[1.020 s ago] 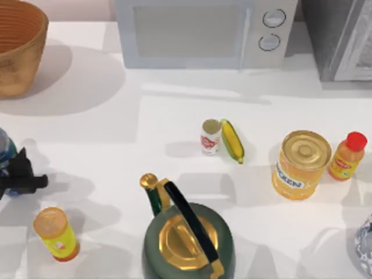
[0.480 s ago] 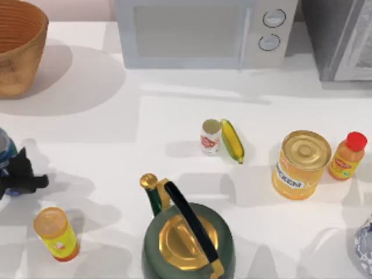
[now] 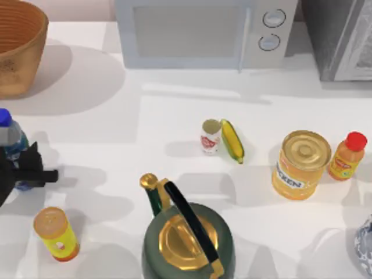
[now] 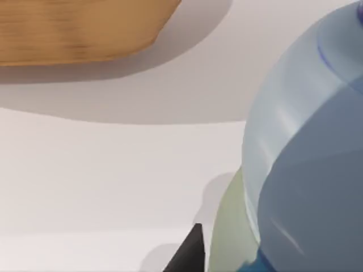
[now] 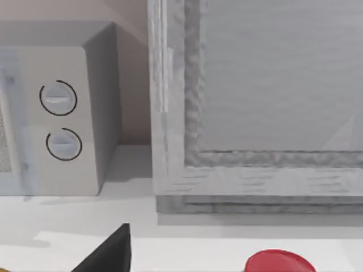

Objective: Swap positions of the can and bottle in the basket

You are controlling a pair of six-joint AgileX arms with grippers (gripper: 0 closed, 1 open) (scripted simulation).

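The bottle (image 3: 10,141), clear blue with a blue cap, is at the table's left edge, and my left gripper (image 3: 22,170) is shut on it. In the left wrist view the bottle (image 4: 306,158) looms close, with the basket (image 4: 79,28) beyond it. The brown wicker basket (image 3: 17,49) stands at the back left corner, apart from the bottle. The small white can (image 3: 210,136) with a red logo stands upright on the table near the middle, outside the basket. One dark fingertip (image 5: 110,252) of my right gripper shows in the right wrist view.
A banana lies against the can. A green kettle (image 3: 187,232) sits front centre, a yellow-green tube (image 3: 55,234) front left. A big yellow can (image 3: 300,164) and orange bottle (image 3: 347,156) stand right. A microwave (image 3: 203,32) lines the back.
My left gripper and the bottle have shifted rightward into view and toward the back of the table; the bottle's blue cap now shows. Everything else is still.
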